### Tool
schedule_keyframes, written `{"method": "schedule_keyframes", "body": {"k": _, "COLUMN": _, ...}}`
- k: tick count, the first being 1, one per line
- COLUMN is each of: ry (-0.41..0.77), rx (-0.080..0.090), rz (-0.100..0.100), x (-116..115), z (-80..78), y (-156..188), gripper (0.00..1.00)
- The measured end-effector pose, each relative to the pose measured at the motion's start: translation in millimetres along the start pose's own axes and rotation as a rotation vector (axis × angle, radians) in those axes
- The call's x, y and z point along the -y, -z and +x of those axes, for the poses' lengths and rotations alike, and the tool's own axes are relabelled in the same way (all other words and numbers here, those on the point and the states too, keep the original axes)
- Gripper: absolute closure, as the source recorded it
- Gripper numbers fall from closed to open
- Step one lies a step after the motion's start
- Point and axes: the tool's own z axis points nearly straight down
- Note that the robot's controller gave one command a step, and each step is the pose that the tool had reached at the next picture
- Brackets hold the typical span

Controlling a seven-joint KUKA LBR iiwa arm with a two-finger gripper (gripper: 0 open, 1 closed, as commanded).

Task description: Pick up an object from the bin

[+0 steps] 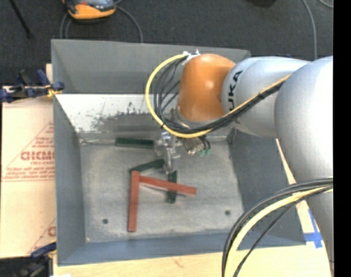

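My gripper (169, 154) hangs under the orange wrist cover, low over the middle of the bin floor. Right beneath it a short dark green stick (147, 166) lies slanted, its right end at the gripper's tip. Another dark green stick (172, 190) runs from the gripper toward the front, crossed by a red-brown flat stick (167, 185) that lies nearly level. A second red-brown stick (132, 202) lies lengthwise to the left, its top end meeting the first one. Nothing shows in the gripper's hold.
A third dark green stick (135, 142) lies at the foot of the back wall, left of the gripper. The arm and its yellow cables cover the bin's right and back part. Bare floor shows at the front right and far left.
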Motion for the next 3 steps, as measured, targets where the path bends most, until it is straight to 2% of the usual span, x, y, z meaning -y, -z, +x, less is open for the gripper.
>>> {"method": "schedule_keyframes", "body": {"k": 1, "ry": -0.001, "rx": 0.001, "rz": 0.002, "x": 7, "z": 7.5, "y": 96, "gripper": 1.00}}
{"method": "schedule_keyframes", "body": {"k": 2, "ry": -0.002, "rx": 0.001, "rz": 0.002, "x": 7, "z": 7.5, "y": 96, "gripper": 1.00}}
{"method": "schedule_keyframes", "body": {"k": 3, "ry": -0.006, "rx": -0.005, "rz": 0.002, "x": 9, "z": 14.3, "y": 150, "gripper": 1.00}}
